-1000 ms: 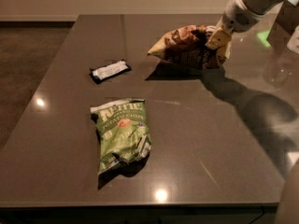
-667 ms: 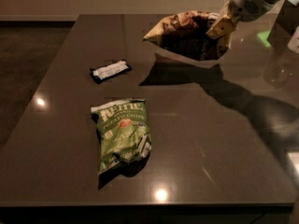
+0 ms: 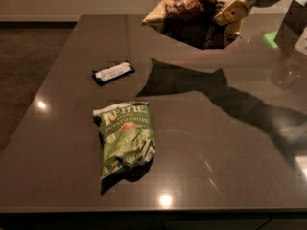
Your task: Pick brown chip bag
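Observation:
The brown chip bag [image 3: 189,18] is a wrinkly dark-brown foil bag with pale yellow edges. It hangs in the air above the far part of the dark table [image 3: 216,147], casting a shadow on it. My gripper [image 3: 231,14] comes in from the top right and is shut on the bag's right end, holding it clear of the table.
A green potato chip bag [image 3: 125,139] lies flat on the table near the front. A small black-and-white flat packet [image 3: 113,73] lies at the left middle. A dark object [image 3: 293,30] and a green glow [image 3: 271,38] are at the right edge.
The gripper has lifted the brown chip bag off the table, up and slightly left. The bag's shadow has spread out on the table below it.

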Tool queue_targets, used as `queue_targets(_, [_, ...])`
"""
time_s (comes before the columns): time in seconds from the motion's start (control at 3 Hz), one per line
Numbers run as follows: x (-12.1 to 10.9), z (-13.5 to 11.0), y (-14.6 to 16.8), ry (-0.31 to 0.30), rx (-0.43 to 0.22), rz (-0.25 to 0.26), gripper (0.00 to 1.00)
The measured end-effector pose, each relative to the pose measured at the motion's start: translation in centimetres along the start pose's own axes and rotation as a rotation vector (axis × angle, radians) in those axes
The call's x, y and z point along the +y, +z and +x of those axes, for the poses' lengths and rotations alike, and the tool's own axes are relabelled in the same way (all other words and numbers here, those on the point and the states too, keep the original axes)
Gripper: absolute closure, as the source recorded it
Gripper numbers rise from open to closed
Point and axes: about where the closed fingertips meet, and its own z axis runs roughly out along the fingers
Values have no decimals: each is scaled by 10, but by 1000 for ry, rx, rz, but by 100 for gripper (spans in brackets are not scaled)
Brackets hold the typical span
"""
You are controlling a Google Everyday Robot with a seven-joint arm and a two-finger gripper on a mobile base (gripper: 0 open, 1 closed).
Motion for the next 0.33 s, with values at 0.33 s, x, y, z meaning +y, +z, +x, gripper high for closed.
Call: queue_targets(0.33, [0,-2,-2,-3,-7,0,100])
